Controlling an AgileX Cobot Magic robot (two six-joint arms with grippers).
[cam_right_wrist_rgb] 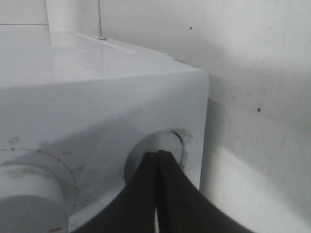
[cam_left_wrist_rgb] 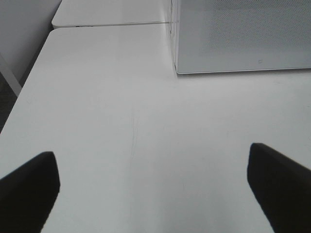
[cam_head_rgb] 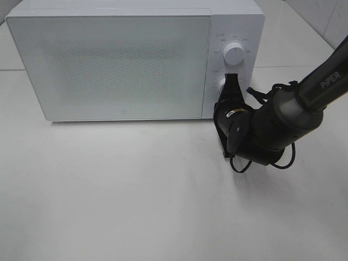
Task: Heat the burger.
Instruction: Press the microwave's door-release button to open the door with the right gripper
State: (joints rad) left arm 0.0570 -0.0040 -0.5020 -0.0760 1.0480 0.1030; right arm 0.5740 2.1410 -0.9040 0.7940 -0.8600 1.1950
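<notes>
The burger is out of view. The white microwave (cam_head_rgb: 125,65) stands at the back of the table with its frosted door closed. My right gripper (cam_head_rgb: 232,79) is shut, its black fingertips pressed together against the lower knob (cam_head_rgb: 219,85) on the control panel. The right wrist view shows the same: the closed fingers (cam_right_wrist_rgb: 146,194) meet on that round knob (cam_right_wrist_rgb: 167,143), with the other dial (cam_right_wrist_rgb: 29,194) beside it. My left gripper (cam_left_wrist_rgb: 151,155) is open over bare table, holding nothing, a little in front of the microwave's corner (cam_left_wrist_rgb: 177,68).
The upper knob (cam_head_rgb: 234,53) sits above the right gripper. The right arm (cam_head_rgb: 304,92) reaches in from the right edge. More white table surface lies behind the microwave. The table's left edge (cam_left_wrist_rgb: 29,77) shows in the left wrist view.
</notes>
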